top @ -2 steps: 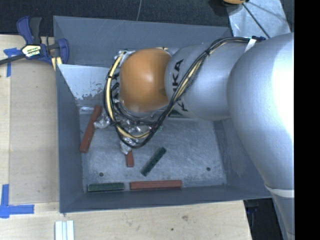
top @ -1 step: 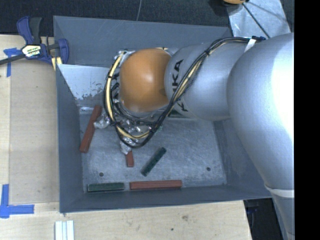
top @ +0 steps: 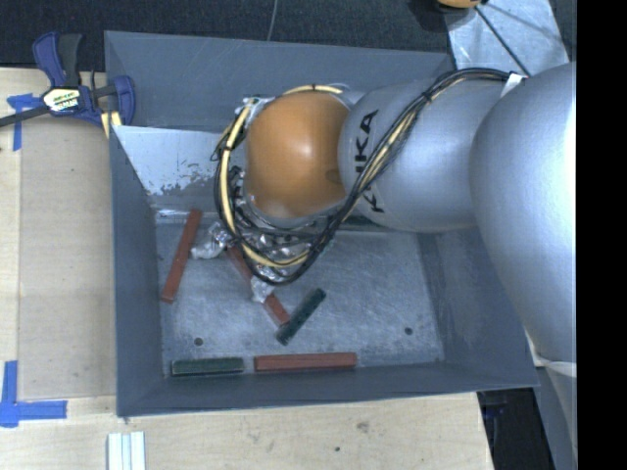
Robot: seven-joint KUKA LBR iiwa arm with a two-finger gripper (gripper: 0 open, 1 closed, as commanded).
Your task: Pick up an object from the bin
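Pincer point(top: 263, 282) low in the bin point(top: 137, 292)
Its grip I can't tell; best centre on the short red-brown stick point(top: 275, 308), clear of the dark green stick point(top: 302, 314).

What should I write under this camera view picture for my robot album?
Robot arm's gripper low in the grey bin, beside a short red-brown stick and a dark green stick.

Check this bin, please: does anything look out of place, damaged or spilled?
Nothing looks damaged or spilled. The sticks just lie loose: a green stick and a brown stick in line along the view's lower wall, a tilted green stick in the middle, a tilted brown stick at the left.
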